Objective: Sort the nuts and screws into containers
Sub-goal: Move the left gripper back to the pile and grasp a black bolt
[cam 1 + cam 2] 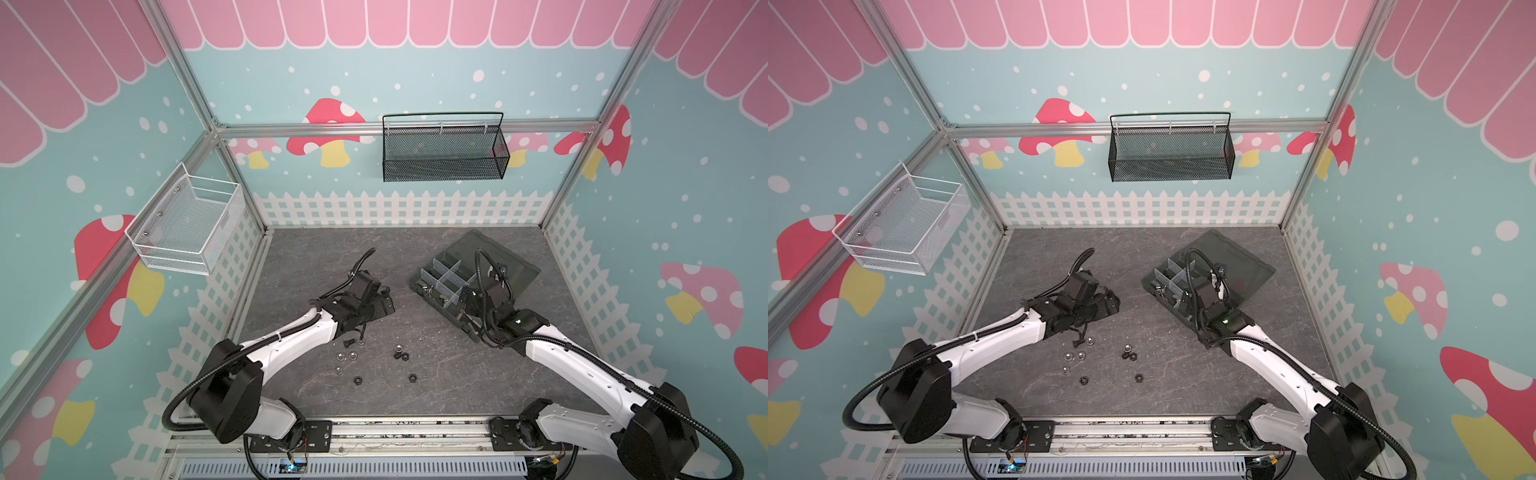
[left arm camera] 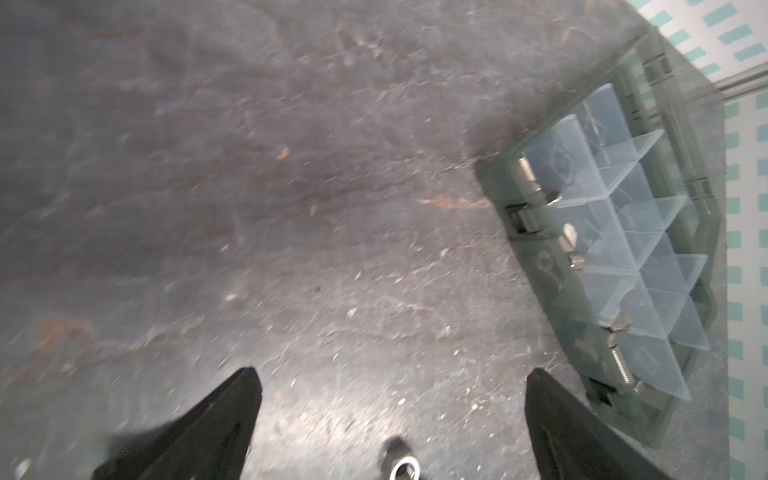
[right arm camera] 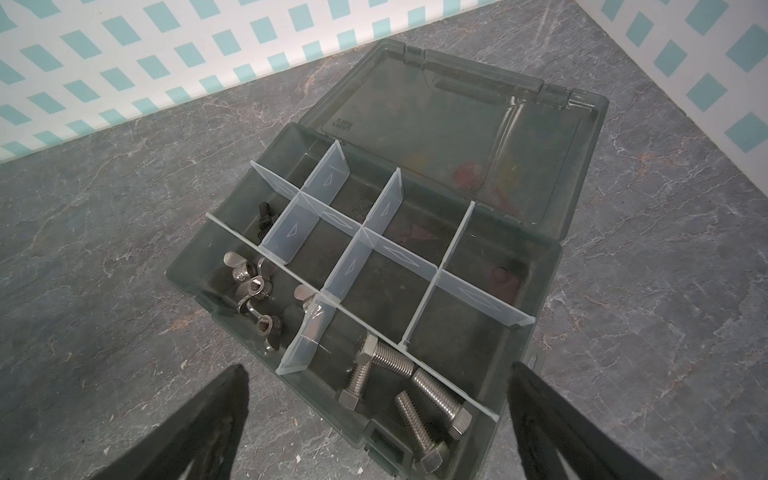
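- Spread wide and holding nothing, the left gripper (image 2: pixel 392 374) is hovering low over the dark grey stone-patterned table (image 1: pixel 436 382), well apart from the dark grey-green plastic organizer box (image 3: pixel 540 266); a blurred silver hex nut (image 2: pixel 405 469) is lying between its fingers.
- Jaws likewise apart and empty, the right gripper (image 3: pixel 378 369) is hanging directly over the box.
- Long silver hex-head screws (image 3: pixel 436 392) are resting in one compartment of the box, silver wing nuts (image 3: pixel 253 286) in the neighbouring one, and a short black screw (image 3: pixel 266 220) in a third.
- Loose silver nuts (image 1: pixel 353 355) and black hex nuts (image 1: pixel 412 377) are lying scattered on the table, well apart from the box, on its left-arm side.
- Picking up a nut is probably the step in hand. It is calling for a straight descent astride one nut alone, closing on its flats and clear of its neighbours.
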Controlling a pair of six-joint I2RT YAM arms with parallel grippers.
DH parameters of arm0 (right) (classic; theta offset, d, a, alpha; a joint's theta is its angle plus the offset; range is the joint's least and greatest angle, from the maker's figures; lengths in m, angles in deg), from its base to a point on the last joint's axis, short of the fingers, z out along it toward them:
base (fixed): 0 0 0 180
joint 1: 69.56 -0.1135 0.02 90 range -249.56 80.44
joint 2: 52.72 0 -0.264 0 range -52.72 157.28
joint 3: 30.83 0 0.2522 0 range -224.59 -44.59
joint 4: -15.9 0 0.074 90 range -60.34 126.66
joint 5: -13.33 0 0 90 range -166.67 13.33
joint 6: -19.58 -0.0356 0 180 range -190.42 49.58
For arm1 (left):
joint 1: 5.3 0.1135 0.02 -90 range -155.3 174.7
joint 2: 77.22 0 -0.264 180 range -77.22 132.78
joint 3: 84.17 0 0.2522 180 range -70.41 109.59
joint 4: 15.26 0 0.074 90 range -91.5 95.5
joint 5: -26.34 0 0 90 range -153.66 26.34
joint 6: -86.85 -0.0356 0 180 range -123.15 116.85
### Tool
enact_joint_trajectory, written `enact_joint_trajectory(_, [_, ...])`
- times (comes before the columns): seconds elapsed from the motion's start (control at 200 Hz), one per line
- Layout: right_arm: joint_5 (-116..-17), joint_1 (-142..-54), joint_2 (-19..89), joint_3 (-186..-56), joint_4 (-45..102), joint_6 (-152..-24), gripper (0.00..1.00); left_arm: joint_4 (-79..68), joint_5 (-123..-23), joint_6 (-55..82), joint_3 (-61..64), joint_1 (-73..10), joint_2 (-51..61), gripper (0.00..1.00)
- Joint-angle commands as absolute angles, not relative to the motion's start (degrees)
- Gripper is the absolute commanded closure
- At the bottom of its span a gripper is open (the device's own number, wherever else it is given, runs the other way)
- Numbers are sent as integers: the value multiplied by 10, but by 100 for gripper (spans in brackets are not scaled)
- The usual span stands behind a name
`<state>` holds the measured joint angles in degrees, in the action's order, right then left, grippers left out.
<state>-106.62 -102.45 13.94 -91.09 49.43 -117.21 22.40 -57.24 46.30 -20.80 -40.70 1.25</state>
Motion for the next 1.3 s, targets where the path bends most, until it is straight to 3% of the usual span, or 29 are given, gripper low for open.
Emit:
enact_joint_trajectory(0.0, [-1065, -1021, 149, -910, 486, -1174, 2, 266, -560, 524, -257, -411, -45, 0])
enact_joint_trajectory(0.22, [-1053, -1021, 160, -910, 481, -1179, 2, 268, -600, 583, -335, -419, -115, 0])
enact_joint_trajectory(0.515, [-1049, -1021, 159, -909, 481, -1180, 2, 284, -587, 590, -364, -433, -120, 0])
enact_joint_trajectory(0.655, [-1050, -1021, 157, -908, 481, -1179, 2, 320, -542, 563, -346, -428, -118, 5])
enact_joint_trajectory(0.855, [-1052, -1021, 158, -908, 481, -1181, 2, 355, -522, 519, -325, -399, -95, 22])
enact_joint_trajectory(1.296, [-1056, -1021, 159, -900, 481, -1186, 2, 383, -493, 465, -270, -373, -12, 32])
